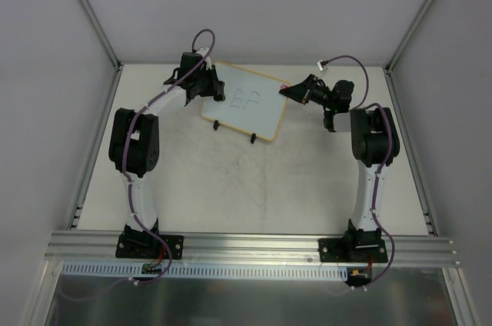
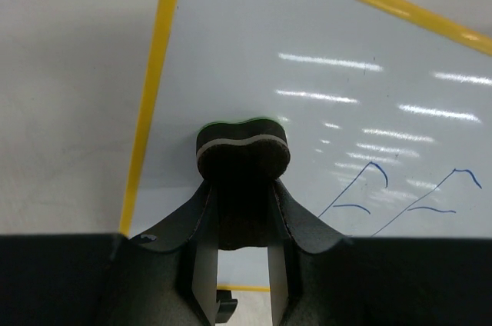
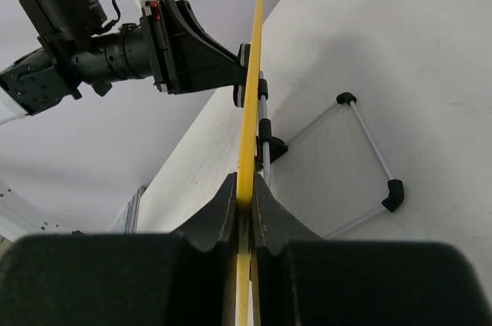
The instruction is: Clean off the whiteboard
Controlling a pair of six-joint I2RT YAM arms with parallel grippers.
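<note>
At the table's (image 1: 231,187) far edge, right gripper (image 3: 244,187) clamps yellow-framed whiteboard (image 1: 265,114) — left gripper (image 2: 242,187) pinches dark felt eraser (image 2: 242,149). Next, sweep across blue marks (image 2: 354,207).

Matte off-white surface (image 1: 254,187), boxed in by plain pale grey walls (image 1: 254,3) left, back and right. Slim metal posts (image 1: 88,11) running up the corners. Ribbed aluminium rail (image 1: 254,247) across the near edge; below it, possibly a shiny metal sheet (image 1: 254,303).

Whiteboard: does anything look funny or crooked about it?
The small yellow-framed whiteboard stands slantwise to the table's edges, its edge pinched in the right pincer. Blue pen marks show on it. Nothing looks broken.
</note>
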